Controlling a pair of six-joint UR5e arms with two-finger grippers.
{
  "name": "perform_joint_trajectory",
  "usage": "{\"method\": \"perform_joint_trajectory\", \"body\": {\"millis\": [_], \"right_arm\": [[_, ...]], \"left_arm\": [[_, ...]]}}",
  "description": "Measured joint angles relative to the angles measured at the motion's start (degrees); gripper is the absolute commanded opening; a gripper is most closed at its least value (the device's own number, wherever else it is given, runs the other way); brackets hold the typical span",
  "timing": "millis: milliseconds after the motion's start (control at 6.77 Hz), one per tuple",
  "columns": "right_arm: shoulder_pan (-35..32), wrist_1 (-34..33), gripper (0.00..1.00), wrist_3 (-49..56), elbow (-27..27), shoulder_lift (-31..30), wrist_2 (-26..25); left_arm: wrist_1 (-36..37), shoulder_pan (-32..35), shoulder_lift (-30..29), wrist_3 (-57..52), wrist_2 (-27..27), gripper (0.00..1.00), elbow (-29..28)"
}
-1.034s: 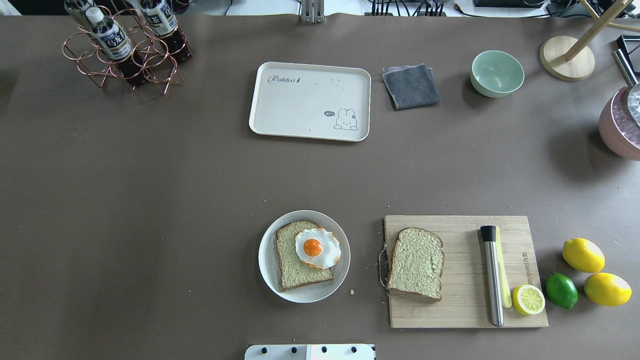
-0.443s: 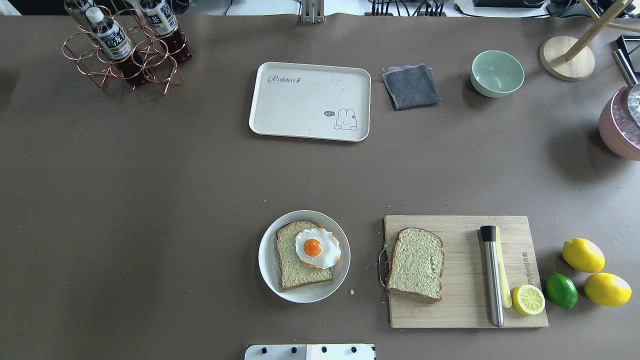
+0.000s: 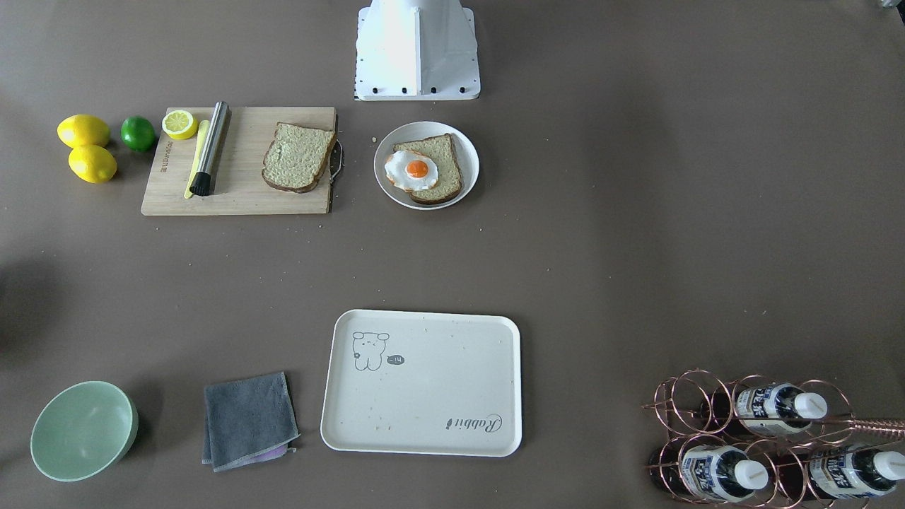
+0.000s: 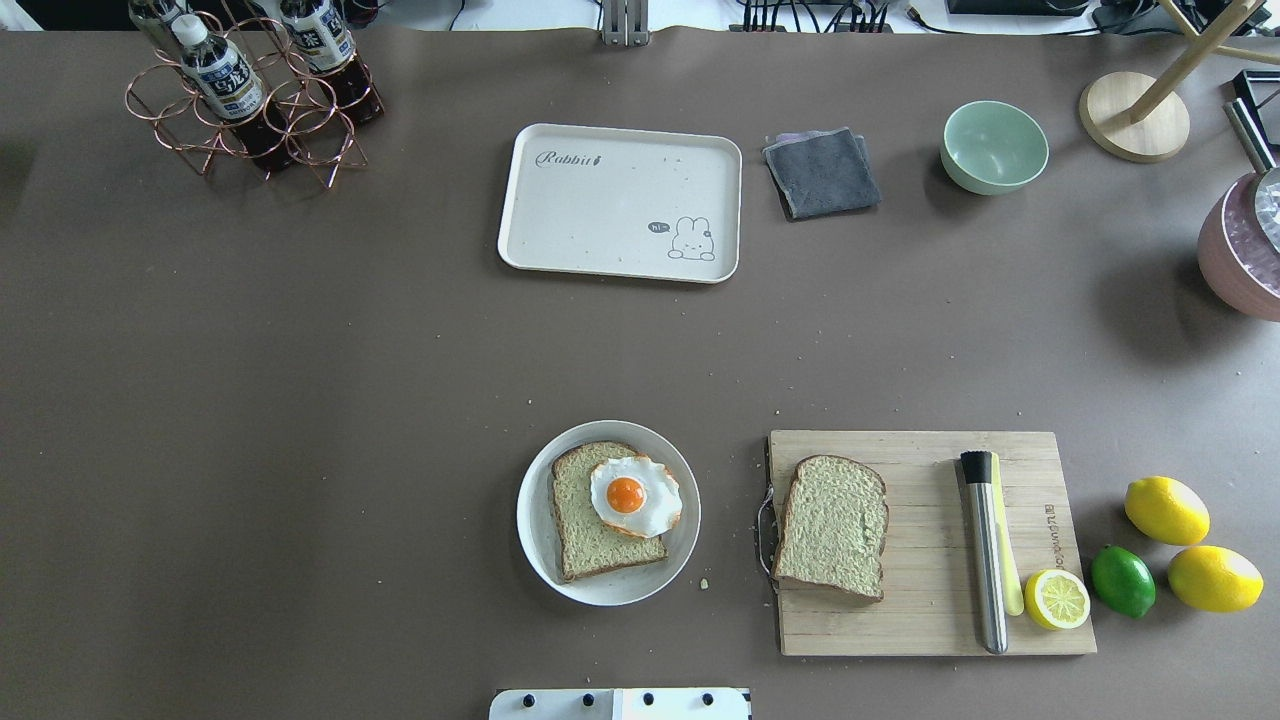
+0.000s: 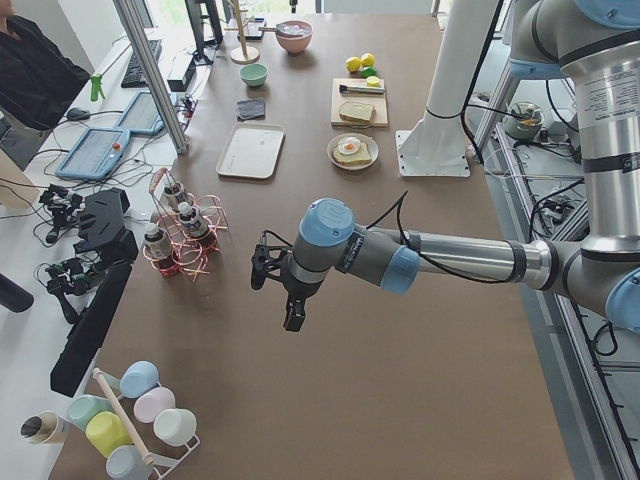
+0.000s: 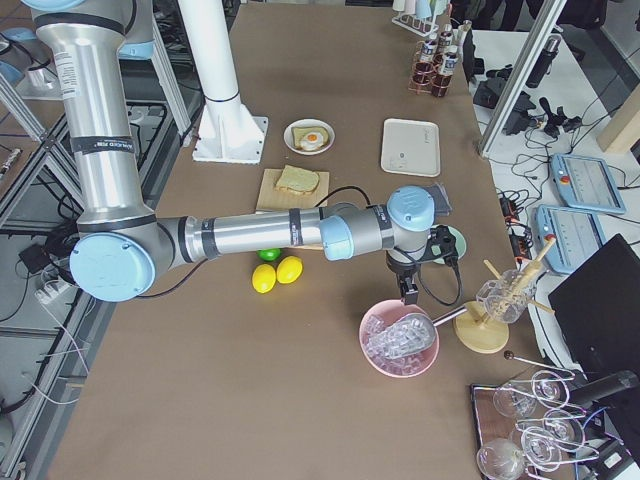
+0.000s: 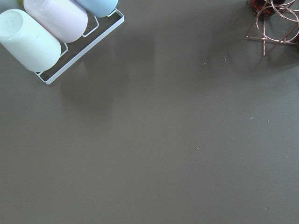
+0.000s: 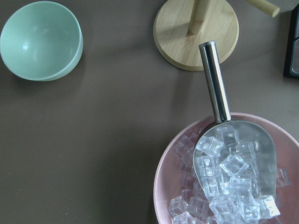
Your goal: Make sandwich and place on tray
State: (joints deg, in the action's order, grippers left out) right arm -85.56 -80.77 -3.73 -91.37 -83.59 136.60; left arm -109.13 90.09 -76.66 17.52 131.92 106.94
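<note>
Farthest left, the left gripper hangs over bare table near the bottle rack; its claw is wide open. Mid-table, a bread slice bearing the fried egg lies on the white plate, well apart from the tray. The second slice lies on the cutting board. The right gripper hovers over the pink ice bowl, its claw likewise wide open.
</note>
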Motion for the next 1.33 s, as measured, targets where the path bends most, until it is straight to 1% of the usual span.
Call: {"method": "perform_joint_trajectory", "body": {"millis": [148, 443, 739, 1182, 1330], "right_arm": [[0.0, 1.9, 1.0, 0.0, -0.7, -1.5, 0.1], [0.0, 3.3, 1.0, 0.0, -1.7, -2.8, 0.1], [-0.4, 3.4, 1.0, -0.4, -1.7, -3.0, -0.1], [-0.5, 3.1, 1.0, -1.5, -2.4, -3.3, 0.4], [-0.5, 3.1, 1.0, -1.6, -2.6, -4.2, 0.3]], "left_arm": [[-0.2, 0.0, 0.0, 0.2, 0.0, 0.99, 0.0], [-0.3, 0.0, -0.2, 0.3, 0.0, 0.99, -0.1], [-0.5, 0.0, 0.0, 0.3, 1.5, 0.99, 0.1], [-2.8, -0.8, -0.2, 0.3, 3.6, 0.99, 0.4], [-3.0, -1.0, -0.3, 0.1, 4.3, 0.99, 0.2]]}}
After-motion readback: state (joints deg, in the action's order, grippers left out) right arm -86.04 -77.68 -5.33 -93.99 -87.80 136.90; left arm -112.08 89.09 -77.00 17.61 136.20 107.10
